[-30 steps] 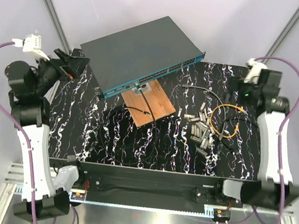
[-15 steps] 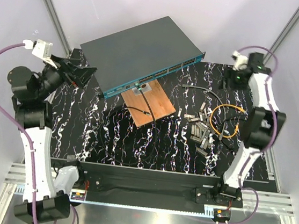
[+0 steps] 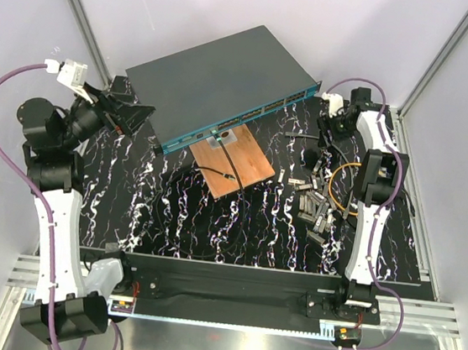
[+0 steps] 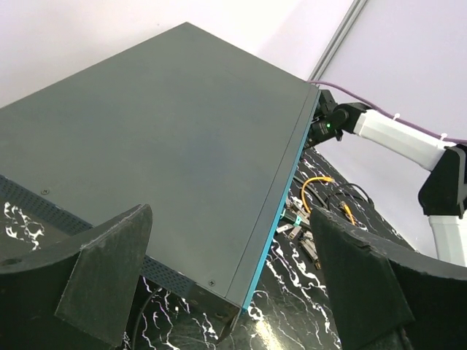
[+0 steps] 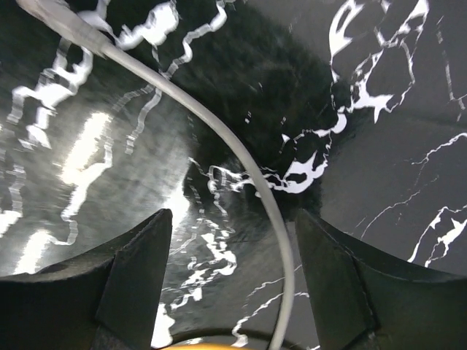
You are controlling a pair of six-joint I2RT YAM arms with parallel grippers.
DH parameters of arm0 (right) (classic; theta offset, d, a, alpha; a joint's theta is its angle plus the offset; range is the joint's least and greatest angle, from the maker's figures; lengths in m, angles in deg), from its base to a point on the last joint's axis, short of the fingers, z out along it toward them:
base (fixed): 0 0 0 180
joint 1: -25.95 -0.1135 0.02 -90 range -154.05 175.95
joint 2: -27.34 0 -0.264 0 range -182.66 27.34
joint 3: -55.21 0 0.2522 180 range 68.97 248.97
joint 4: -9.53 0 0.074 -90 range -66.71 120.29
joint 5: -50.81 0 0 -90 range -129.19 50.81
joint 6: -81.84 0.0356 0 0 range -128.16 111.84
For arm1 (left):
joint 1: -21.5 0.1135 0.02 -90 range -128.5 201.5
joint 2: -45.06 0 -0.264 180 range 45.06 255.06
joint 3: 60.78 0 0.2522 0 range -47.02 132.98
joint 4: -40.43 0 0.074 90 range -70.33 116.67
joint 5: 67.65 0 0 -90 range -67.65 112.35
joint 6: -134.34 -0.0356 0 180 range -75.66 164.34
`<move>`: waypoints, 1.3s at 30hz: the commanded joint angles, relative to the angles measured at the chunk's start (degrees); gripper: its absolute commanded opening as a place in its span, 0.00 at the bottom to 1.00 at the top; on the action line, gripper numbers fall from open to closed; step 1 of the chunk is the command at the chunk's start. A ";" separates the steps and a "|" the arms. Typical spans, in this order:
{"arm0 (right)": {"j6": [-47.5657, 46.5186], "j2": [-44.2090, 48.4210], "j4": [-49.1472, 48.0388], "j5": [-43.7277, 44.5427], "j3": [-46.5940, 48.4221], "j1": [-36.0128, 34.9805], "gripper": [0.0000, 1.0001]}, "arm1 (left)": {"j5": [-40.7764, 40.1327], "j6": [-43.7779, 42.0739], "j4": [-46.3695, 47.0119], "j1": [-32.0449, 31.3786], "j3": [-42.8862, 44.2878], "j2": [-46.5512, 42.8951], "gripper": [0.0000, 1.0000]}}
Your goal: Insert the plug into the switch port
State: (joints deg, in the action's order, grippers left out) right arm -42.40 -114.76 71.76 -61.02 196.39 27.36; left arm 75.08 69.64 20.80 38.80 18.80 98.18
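— Where is the switch on your feed?

— From overhead, the switch lies at the table's 12 o'clock. It is turned askew, with its teal front edge facing about 5 o'clock. A wooden board lies just beside that edge, at the switch's 6 o'clock.

— And your pincers?

— My left gripper hovers at the switch's 9 o'clock, spread wide with nothing between its jaws. Its camera looks along the dark top. My right gripper is at the switch's 4 o'clock, low over the marbled table, jaws apart. A grey cable runs between the fingers, from 11 o'clock to 6 in that view, and I see neither pad touching it.

— What goes in the port?

— The cable thickens into a pale end at 11 o'clock, probably the plug, but it is too blurred for me to be sure. An orange cable loop lies at the right gripper's 5 o'clock.
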 commanded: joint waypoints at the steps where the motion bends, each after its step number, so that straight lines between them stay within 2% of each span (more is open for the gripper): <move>1: -5.57 -0.02 -0.21 1.34 0.21 0.26 0.75 | 0.71 0.80 2.97 -0.25 0.45 0.84 0.95; 3: -6.28 -0.37 -1.27 2.40 -0.85 0.26 0.73 | 0.53 1.59 2.88 -0.25 0.62 1.19 0.96; 6: -6.63 -1.42 -1.01 3.01 -0.42 0.26 0.63 | -0.08 1.95 2.53 -0.25 1.06 1.72 0.95; 10: -7.68 -2.91 -0.66 4.16 0.82 0.61 0.44 | -0.35 1.95 2.35 -0.25 1.33 1.72 0.95; 13: -8.12 -3.44 -0.22 3.81 1.78 0.96 0.34 | -0.52 1.77 1.92 -0.25 1.68 1.90 0.95; 17: -8.92 -3.27 -1.88 4.86 1.70 2.19 0.00 | -0.87 1.51 2.00 -0.16 1.76 1.81 0.95; 21: -7.51 1.45 -6.79 5.56 -0.05 3.68 0.00 | -1.49 0.98 1.83 -0.25 2.03 1.72 0.95; 28: -1.80 15.79 -26.98 6.88 -10.51 5.36 0.00 | -4.12 0.63 3.06 -0.34 2.21 0.76 0.96; 33: 1.71 25.18 -37.38 8.29 -18.42 5.44 0.00 | -6.23 -0.25 3.67 -0.60 2.03 -0.74 0.97; 39: -0.74 33.72 -47.93 7.94 -27.74 5.36 0.00 | -6.32 -0.87 3.59 -0.78 2.38 -1.62 0.97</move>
State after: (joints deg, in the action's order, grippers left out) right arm -42.80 -85.67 33.18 -53.58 172.04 33.13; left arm 69.92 70.09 20.84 38.23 18.82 97.73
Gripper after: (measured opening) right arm 0.019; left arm 0.973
